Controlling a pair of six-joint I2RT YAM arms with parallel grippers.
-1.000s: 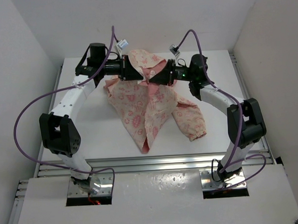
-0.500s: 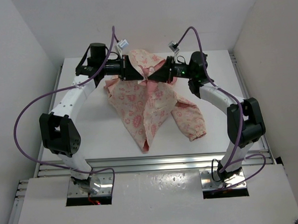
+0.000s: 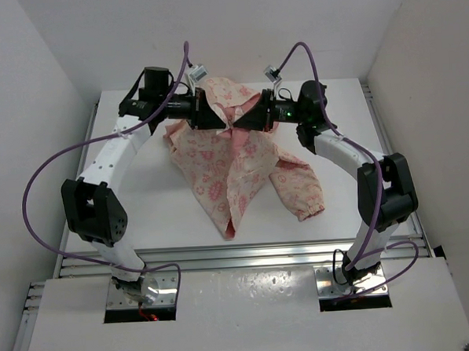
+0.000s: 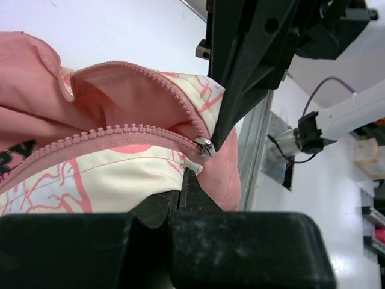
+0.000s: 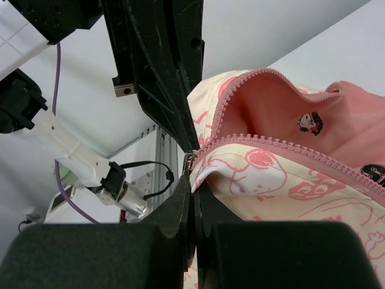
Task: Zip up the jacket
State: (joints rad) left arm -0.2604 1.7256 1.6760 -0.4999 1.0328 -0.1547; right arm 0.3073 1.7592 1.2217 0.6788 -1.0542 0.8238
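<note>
The jacket point(image 3: 230, 164), cream with pink floral print, hangs from both grippers over the table, its hem and one sleeve point(image 3: 302, 189) resting on the surface. My left gripper point(image 3: 221, 122) is shut on the jacket's front edge just beside the zipper slider point(image 4: 205, 146); its fingertips point(image 4: 186, 180) pinch the cream fabric. My right gripper point(image 3: 238, 123) meets it tip to tip and is shut at the metal zipper pull point(image 5: 190, 160) and the fabric edge. The pink zipper teeth point(image 4: 114, 131) run open in two rows, showing the salmon lining point(image 5: 283, 102).
The white table point(image 3: 142, 204) has metal rails along its sides point(image 3: 377, 113) and front point(image 3: 239, 255). White walls enclose the back and both sides. Purple cables point(image 3: 42, 174) loop off both arms.
The two grippers have hardly moved at the zipper. The left wrist has turned a little. The jacket hangs much as before.
</note>
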